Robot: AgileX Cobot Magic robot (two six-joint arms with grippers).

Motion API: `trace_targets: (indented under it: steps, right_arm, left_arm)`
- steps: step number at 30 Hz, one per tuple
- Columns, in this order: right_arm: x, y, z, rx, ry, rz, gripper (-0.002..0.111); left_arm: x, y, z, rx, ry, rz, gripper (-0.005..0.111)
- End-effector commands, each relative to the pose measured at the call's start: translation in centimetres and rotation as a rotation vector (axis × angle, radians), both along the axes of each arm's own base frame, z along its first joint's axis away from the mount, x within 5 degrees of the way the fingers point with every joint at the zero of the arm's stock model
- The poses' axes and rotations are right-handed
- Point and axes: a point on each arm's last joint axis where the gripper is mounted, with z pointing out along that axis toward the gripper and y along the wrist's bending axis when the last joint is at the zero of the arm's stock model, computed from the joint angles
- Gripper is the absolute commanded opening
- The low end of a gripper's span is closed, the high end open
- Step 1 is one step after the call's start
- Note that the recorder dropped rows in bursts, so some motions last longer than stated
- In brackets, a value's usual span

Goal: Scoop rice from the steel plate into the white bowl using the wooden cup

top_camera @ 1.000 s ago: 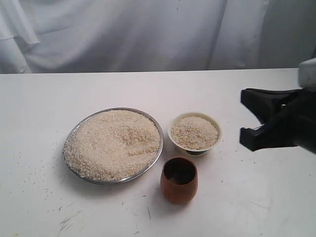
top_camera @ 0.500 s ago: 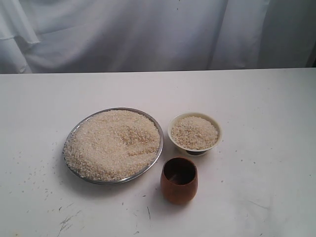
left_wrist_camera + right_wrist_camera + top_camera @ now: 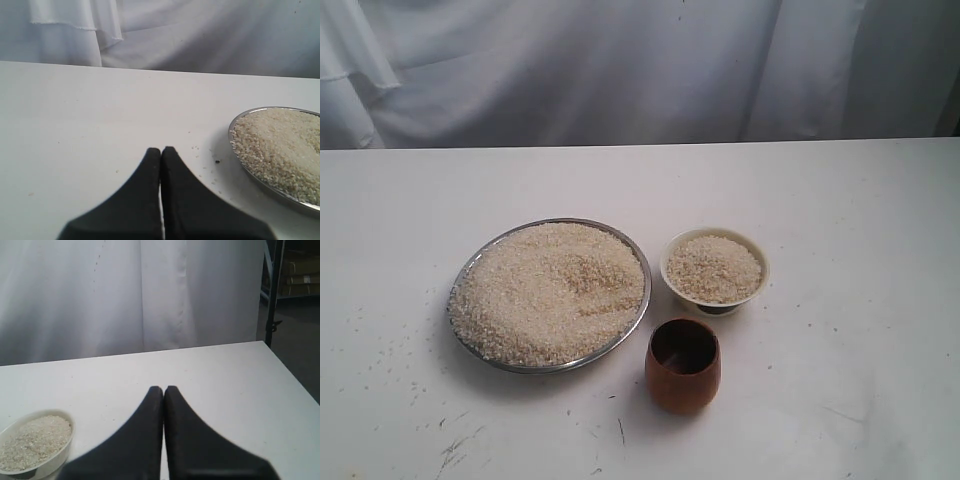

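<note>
Three containers stand close together on the white table (image 3: 840,200), in front of a hanging white cloth (image 3: 620,70).

The steel plate (image 3: 556,369) is the largest dish and lies left of centre. It holds the rice (image 3: 548,290) as a broad, low heap that spreads almost to the thin raised rim all round.

The white bowl (image 3: 752,294) stands just beside the plate's right edge, apart from it by a narrow strip of table. It too is filled with off-white grains, mounded up to about the level of its flared rim.

The wooden cup (image 3: 682,385) stands upright nearer the camera, in front of the gap between plate and bowl. It is near both, and nothing grips it. Its inside shows dark; whether any grains lie at the bottom cannot be told.

A few stray grains (image 3: 196,148) and dark specks lie on the table near the plate's rim.

Each arm appears only in its own wrist view. The left tool (image 3: 161,150) has its two black fingers pressed together with nothing between them; it points over bare table, with the edge of the rice-filled plate near it to one side. The right tool (image 3: 163,389) likewise has its fingers closed together on nothing and is over the table, with the filled bowl near it.
</note>
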Motion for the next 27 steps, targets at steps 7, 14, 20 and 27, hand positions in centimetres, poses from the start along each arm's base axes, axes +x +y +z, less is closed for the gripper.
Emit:
trace_targets:
  steps: [7, 14, 20, 27]
  right_arm:
    - [-0.6, -0.1, -0.3, 0.089, -0.025, -0.015, 0.000]
    - [-1.9, -0.2, -3.5, 0.110, -0.046, -0.013, 0.000]
    - [-2.4, -0.2, -5.1, 0.111, -0.053, -0.013, 0.000]
    - [-2.5, -0.2, -5.6, 0.079, -0.012, -0.010, 0.000]
  left_arm:
    - [0.0, 0.0, -0.1, -0.001, -0.006, 0.002, 0.000]
    - [0.0, 0.0, -0.1, -0.001, -0.006, 0.002, 0.000]
    - [0.0, 0.0, -0.1, -0.001, -0.006, 0.002, 0.000]
    - [0.0, 0.0, -0.1, -0.001, -0.006, 0.002, 0.000]
